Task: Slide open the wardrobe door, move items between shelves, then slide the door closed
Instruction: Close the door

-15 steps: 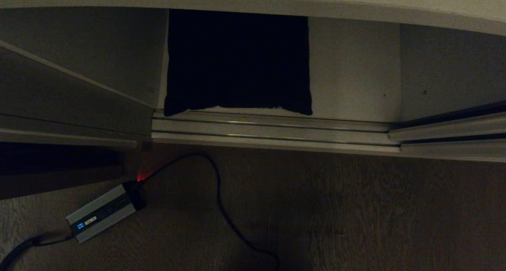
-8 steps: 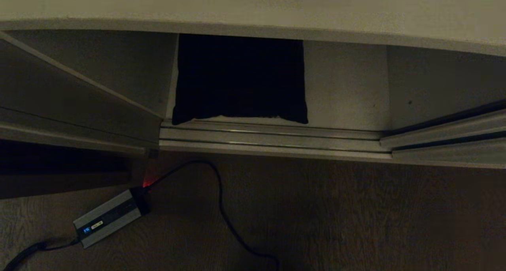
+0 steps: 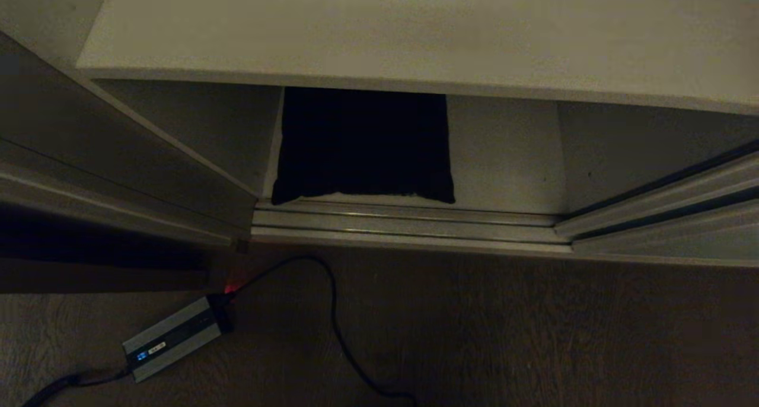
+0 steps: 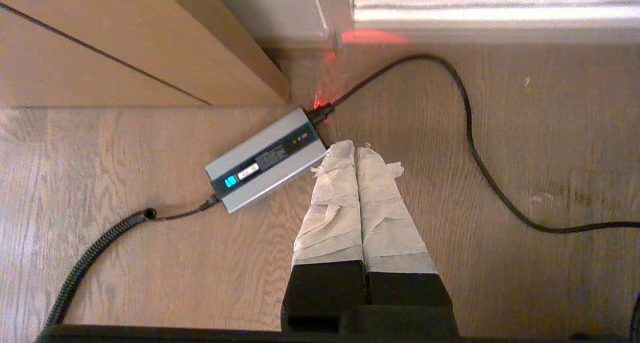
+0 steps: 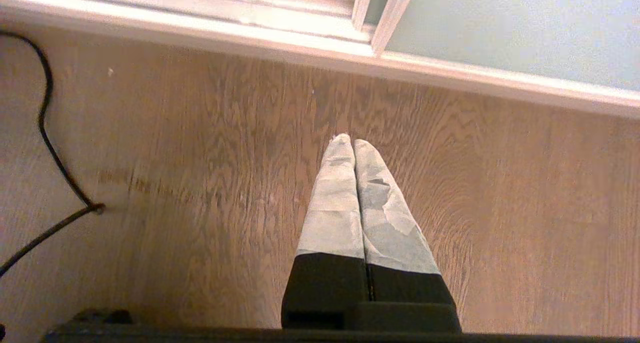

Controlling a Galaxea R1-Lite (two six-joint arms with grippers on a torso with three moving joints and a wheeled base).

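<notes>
Looking down from the head view, the wardrobe stands open: a black cushion [image 3: 363,143] lies flat on the bottom shelf [image 3: 504,158], just behind the floor track [image 3: 409,220], under a white upper shelf [image 3: 415,33]. The sliding wardrobe door [image 3: 664,208] sits at the right. No arm shows. In the left wrist view, the left gripper [image 4: 356,150] hangs over the wooden floor [image 4: 150,263], taped fingers pressed together, near a grey power adapter [image 4: 265,168]. In the right wrist view, the right gripper [image 5: 352,143] hangs likewise, fingers together. The cushion transfer seems done; the head view is rising away from the bottom shelf.
</notes>
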